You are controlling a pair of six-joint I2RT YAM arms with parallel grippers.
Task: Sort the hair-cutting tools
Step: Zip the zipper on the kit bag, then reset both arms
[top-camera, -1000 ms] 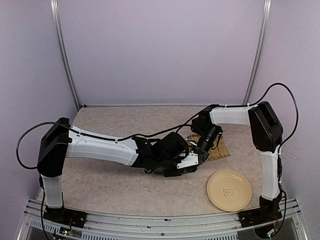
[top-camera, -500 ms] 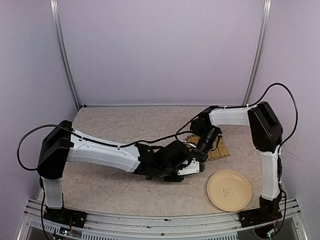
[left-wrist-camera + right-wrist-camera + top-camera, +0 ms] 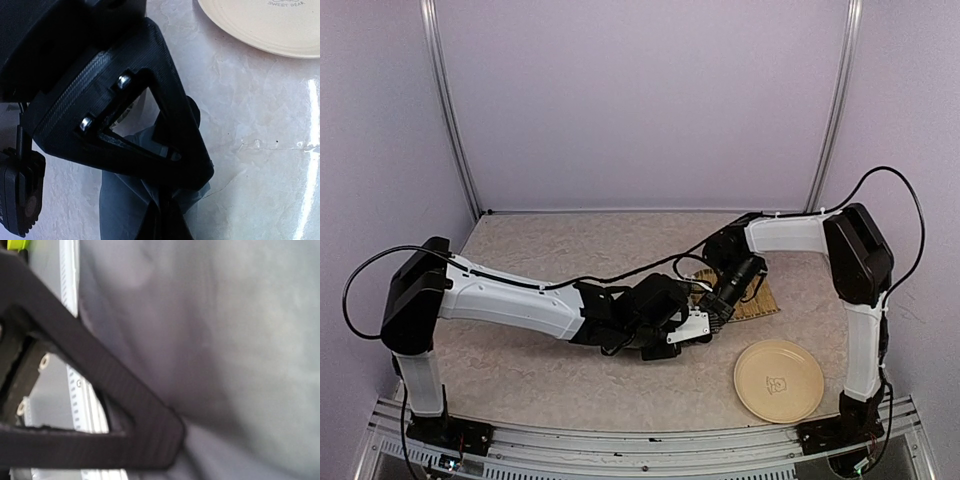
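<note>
With left claw (image 3: 167, 220) pinched shut on pouch (image 3: 117, 215) and right claw (image 3: 722, 308) shut on the same cloth, pull apart gently and evenly, low over desk (image 3: 250, 125). Avoid jerking or slipping off the thin fabric. Tools: hidden, place impossible to tell.

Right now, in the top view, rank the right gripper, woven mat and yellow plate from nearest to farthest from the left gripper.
From the left gripper:
1. The right gripper, close beside it on its right.
2. The woven mat, farther back and right.
3. The yellow plate, at the near right.
</note>
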